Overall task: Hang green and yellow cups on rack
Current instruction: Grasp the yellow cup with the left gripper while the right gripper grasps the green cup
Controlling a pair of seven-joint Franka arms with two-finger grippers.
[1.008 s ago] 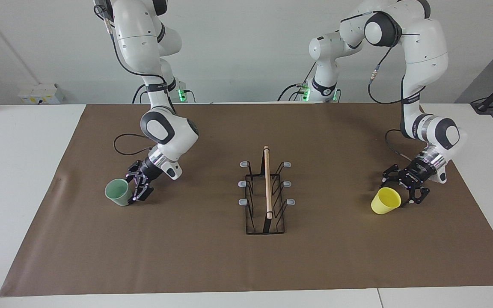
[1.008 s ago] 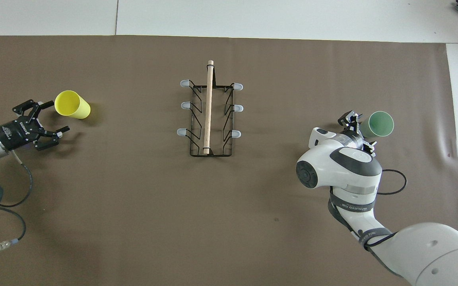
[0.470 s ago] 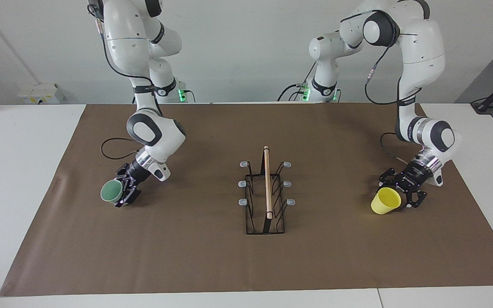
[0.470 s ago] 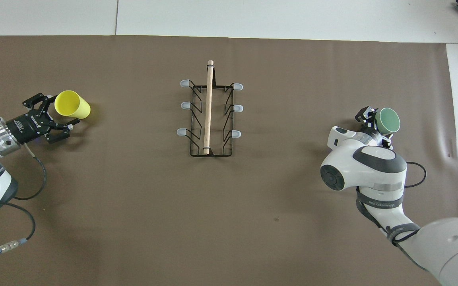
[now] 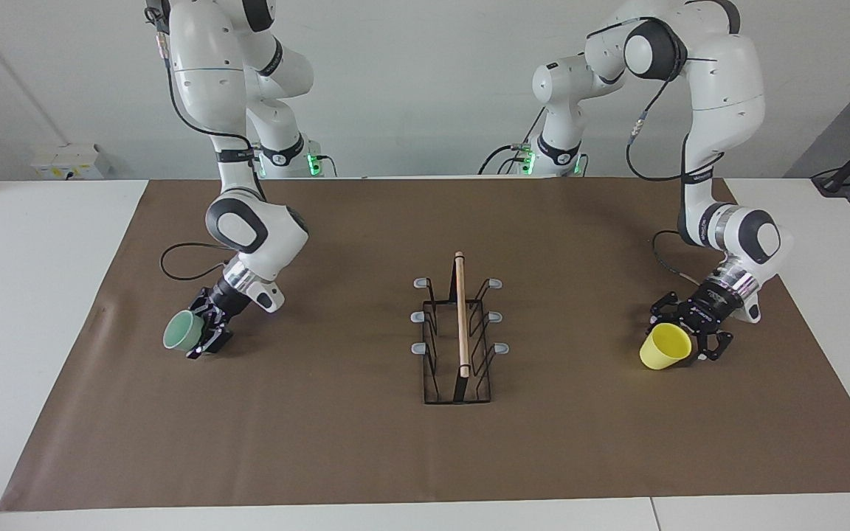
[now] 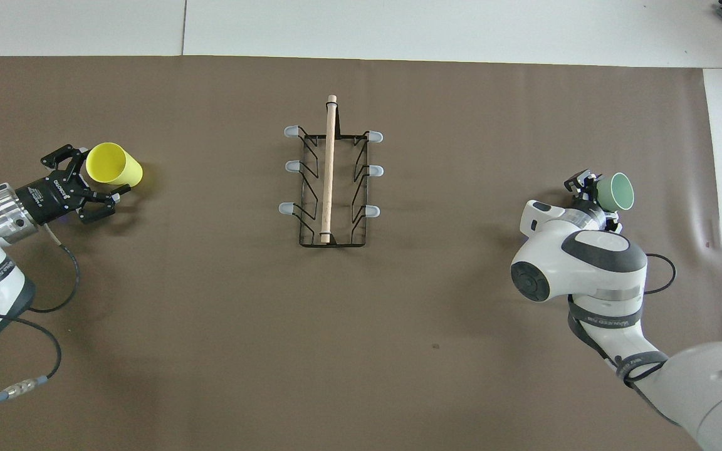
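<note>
Right claw [image 5: 204,335] clamped on one green cup [image 5: 179,330], tilted, at the right arm's end of the surface [image 5: 322,442]. Left claw [image 5: 683,330] spread wide around one yellow cup [image 5: 665,346], standing upright at the left arm's end. One rack [image 5: 459,339] midway, six prongs bare.

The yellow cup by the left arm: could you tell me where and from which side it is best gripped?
Judging by its pose, grip the yellow cup at its rim. It stands upright, mouth up, by the left gripper, whose open fingers already straddle it, so coming in from the left arm's end of the table looks best.
</note>
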